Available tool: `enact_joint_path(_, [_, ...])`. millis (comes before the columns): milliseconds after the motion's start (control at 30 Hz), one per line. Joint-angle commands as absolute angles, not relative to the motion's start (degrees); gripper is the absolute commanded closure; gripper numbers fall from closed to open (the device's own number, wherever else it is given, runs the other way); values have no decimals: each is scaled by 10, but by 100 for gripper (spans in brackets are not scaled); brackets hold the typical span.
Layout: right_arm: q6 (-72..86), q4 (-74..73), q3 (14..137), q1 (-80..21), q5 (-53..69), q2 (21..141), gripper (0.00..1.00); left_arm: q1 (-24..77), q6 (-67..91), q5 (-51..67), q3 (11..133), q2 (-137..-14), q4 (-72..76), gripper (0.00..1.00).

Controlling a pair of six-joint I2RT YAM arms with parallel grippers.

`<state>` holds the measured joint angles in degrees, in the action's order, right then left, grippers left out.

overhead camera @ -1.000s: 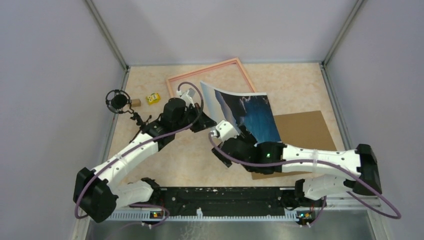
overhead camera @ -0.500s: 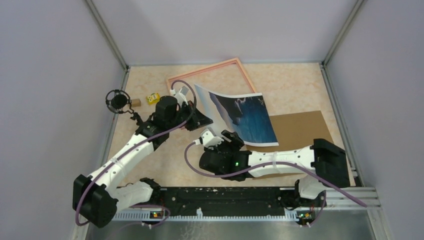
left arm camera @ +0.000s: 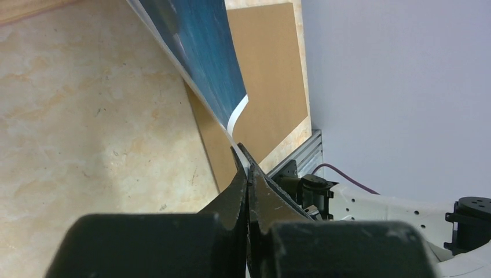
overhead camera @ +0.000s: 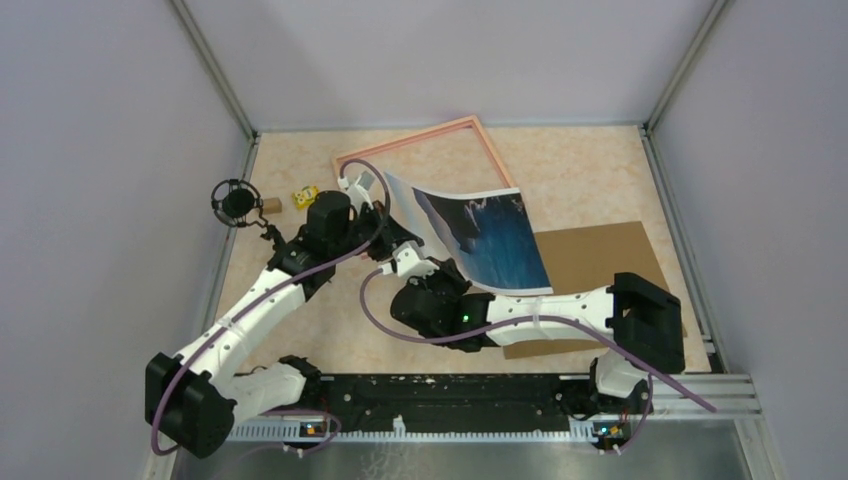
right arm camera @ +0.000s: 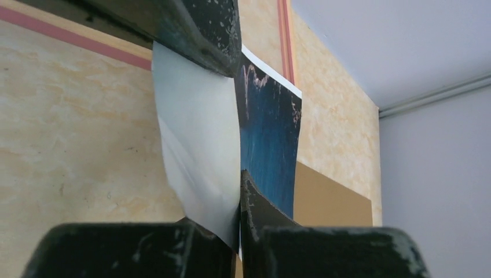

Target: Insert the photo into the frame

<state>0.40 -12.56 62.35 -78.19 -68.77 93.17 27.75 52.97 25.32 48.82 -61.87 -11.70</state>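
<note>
Nearest, at the near edge of the surface (overhead camera: 340, 330), both arm bases side by side. Just beyond, reaching leftward across the middle, the right end effector (overhead camera: 412, 262), pinched narrow on the near left part of the photo (overhead camera: 490, 235). Seen from the right wrist: the sheet clamped between the two dark fingers, plain white back to the left, blue print to the right. Slightly farther and to the left, the left end effector (overhead camera: 392, 232), likewise closed tight on the same left edge, white border running straight in between its tips. Held up off the surface between the two grips, curled and tilted, printed side facing right and up; not yet in the frame (overhead camera: 410, 137). To the right, flat on the surface, the brown cardboard board (overhead camera: 600, 260), partly covered by the right arm and by the lifted sheet. Farther back, the salmon-pink frame lying flat, bare surface inside its rails, its right rail crossed by the photo's far edge in the overhead view. At far left, beside the frame's left corner, a small yellow item (overhead camera: 306, 196), a small brown block (overhead camera: 271, 205) and a round black object (overhead camera: 235, 200).
</note>
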Motion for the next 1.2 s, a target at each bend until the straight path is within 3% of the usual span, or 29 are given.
enact_joint_path(0, [-15, -70, 625, -773, -677, 905, 100, 273, 480, 264, 543, -619, -110, 100])
enact_joint_path(67, [-13, -73, 626, -763, -677, 893, 100, 273, 461, 263, 579, -628, -110, 90])
enact_joint_path(133, [-5, -87, 630, -751, -668, 872, 100, 271, 422, 251, 627, -633, -129, 60])
enact_joint_path(233, [6, -82, 625, -731, -641, 826, 100, 267, 305, 193, 732, -640, -192, 34])
enact_joint_path(400, [8, -53, 628, -682, -533, 760, 100, 267, 181, 66, 852, -613, -229, 12])
enact_joint_path(633, [61, 21, 707, -596, -310, 776, 100, 267, 139, 7, 798, -497, -73, 2])
enact_joint_path(767, [104, 64, 794, -571, -187, 830, 100, 267, 117, -23, 755, -464, -18, 2])
enact_joint_path(967, [160, 156, 861, -551, -96, 858, 100, 267, 119, -53, 643, -414, 73, 3])
enact_joint_path(1067, [216, 217, 818, -512, -110, 846, 100, 267, 113, -63, 595, -415, 102, 2])
enact_joint_path(1167, [306, 322, 680, -456, -136, 816, 100, 267, 108, -63, 574, -440, 104, 2])
